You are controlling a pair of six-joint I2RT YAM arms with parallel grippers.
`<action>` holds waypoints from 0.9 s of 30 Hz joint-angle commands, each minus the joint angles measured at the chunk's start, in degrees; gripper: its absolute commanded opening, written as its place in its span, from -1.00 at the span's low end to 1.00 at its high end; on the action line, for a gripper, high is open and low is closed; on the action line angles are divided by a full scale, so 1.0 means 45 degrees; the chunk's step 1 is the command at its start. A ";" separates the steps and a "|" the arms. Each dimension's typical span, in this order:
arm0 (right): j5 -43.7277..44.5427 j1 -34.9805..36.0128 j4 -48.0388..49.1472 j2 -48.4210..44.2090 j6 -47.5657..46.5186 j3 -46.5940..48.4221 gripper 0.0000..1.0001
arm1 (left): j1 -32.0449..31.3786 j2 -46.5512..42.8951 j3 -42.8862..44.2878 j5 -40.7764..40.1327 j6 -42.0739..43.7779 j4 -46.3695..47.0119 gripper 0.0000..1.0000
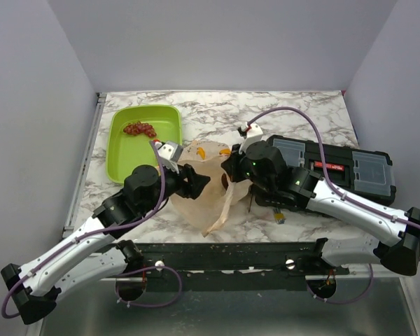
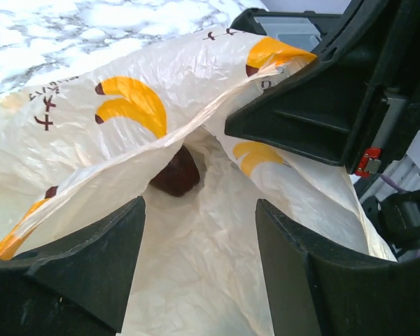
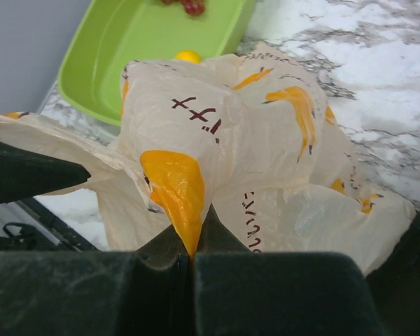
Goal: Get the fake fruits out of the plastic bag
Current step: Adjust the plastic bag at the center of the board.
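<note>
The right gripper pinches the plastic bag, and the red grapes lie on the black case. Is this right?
No. The red grapes lie in the green tray, not on the black case, as the top view shows. The right gripper does pinch the plastic bag.

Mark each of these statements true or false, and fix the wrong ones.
1. The grapes lie in the green tray. True.
2. The left fingers stand apart at the mouth of the plastic bag. True.
3. The right fingers are open and clear of the bag. False: they are shut on a fold of the plastic bag.
4. The black case stands to the left of the green tray. False: it sits on the right side of the table, with the plastic bag between it and the tray.
5. A dark rounded thing shows inside the bag. True; what it is cannot be told.
</note>
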 commanded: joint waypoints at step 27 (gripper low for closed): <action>-0.4693 -0.0071 0.0048 -0.2004 0.0169 -0.2968 -0.99 | -0.0162 0.1794 -0.3884 -0.0786 -0.1439 0.2932 0.30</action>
